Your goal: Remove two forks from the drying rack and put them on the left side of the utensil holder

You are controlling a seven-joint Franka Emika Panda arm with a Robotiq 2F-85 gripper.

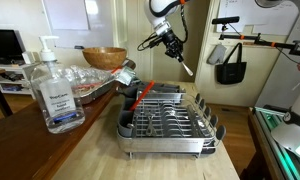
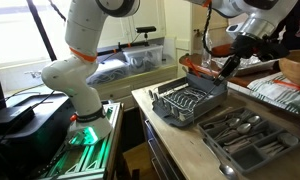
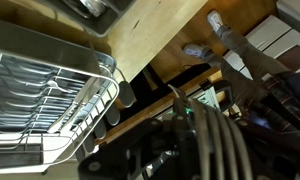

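We see the gripper (image 1: pixel 173 45) pinching a slim, silvery fork (image 1: pixel 186 65) high over the drying rack (image 1: pixel 170 125). Its long axis slants steeply, free end pointing down and right.

fork lifted clear of the drying rack

the drying rack (image 1: pixel 165 148), a rectangular silver wire basket in a grey tray frame with dark rounded corners, sat level; in the wrist view one wire corner of it (image 3: pixel 50 100) filled the 9 o'clock side. a slim fork (image 1: pixel 185 63) hung in the air at the rack's 12 o'clock, apart from the wires, its upper end clamped in the gripper (image 1: pixel 174 47) and its pale lower tip tilted toward 4 o'clock; in an exterior view (image 2: pixel 228 62) it slanted toward 7 o'clock. the utensil holder (image 2: pixel 203 72), a small dark boxy caddy, appeared to sit against the rack's end at 1 o'clock, too small to tell more.
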